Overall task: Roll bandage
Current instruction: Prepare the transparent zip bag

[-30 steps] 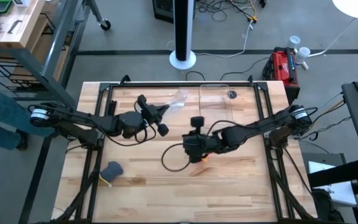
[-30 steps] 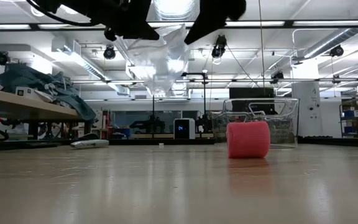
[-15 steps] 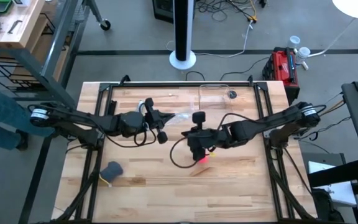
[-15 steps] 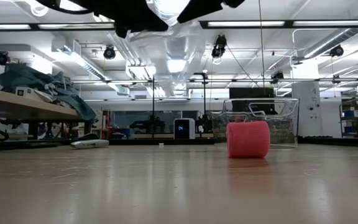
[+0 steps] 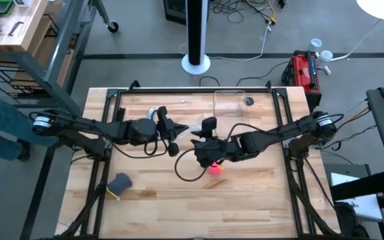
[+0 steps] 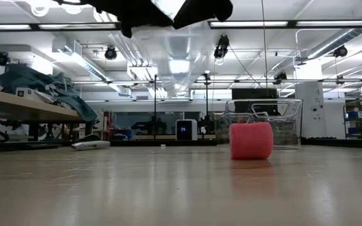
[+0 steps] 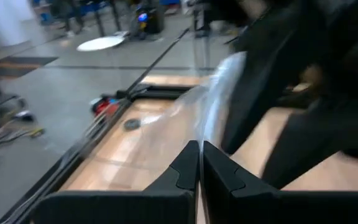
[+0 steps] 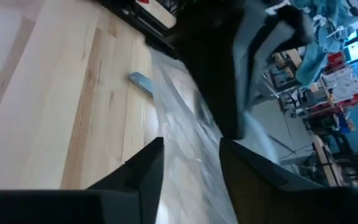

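The wooden tabletop (image 5: 245, 200) is carrying everything. Above its middle, a clear plastic bag (image 6: 175, 53) is hanging in the air between the two arms. The left tool (image 7: 200, 163) is pinching the bag's edge, its fingers pressed together on the film. The right tool (image 8: 190, 163) is sitting just beside it at the bag, its fingers standing apart. The bandage (image 6: 251, 140), a compact pink roll, is resting on the tabletop just below the right tool. A dark grey-blue lump (image 5: 120, 182) is lying near the left front.
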Controlling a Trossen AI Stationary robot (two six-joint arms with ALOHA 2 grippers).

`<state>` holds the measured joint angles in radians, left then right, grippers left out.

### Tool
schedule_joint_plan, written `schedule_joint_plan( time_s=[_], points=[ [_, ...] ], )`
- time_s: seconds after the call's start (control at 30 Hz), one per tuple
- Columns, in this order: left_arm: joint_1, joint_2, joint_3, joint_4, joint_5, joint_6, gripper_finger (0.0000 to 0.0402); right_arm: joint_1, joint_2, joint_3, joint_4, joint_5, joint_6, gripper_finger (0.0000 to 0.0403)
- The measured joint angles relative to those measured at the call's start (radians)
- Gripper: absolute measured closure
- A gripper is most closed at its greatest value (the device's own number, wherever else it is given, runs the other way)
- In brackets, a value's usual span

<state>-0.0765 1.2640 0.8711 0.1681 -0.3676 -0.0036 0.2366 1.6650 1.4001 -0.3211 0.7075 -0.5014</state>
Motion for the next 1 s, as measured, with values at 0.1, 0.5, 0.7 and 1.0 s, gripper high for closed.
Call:
schedule_joint_plan(
  time_s=[0.1,0.5,0.7,1.0],
  points=[
    [0.000,0.000,0.000,0.027,0.067,-0.001,0.0401,-0.004,0.012,0.000,0.005,0.045,0.001,0.0232],
    [0.000,0.000,0.000,0.041,0.169,-0.007,0.0401,-0.010,0.041,0.000,0.023,0.081,-0.107,0.0297],
    [0.000,0.000,0.000,0.120,0.171,-0.004,0.0401,-0.015,0.067,-0.001,0.024,0.080,-0.139,0.0393],
    [-0.001,-0.002,0.000,0.105,-0.015,0.006,0.0401,0.019,0.067,-0.004,-0.059,0.048,-0.026,0.0402]
  ],
)
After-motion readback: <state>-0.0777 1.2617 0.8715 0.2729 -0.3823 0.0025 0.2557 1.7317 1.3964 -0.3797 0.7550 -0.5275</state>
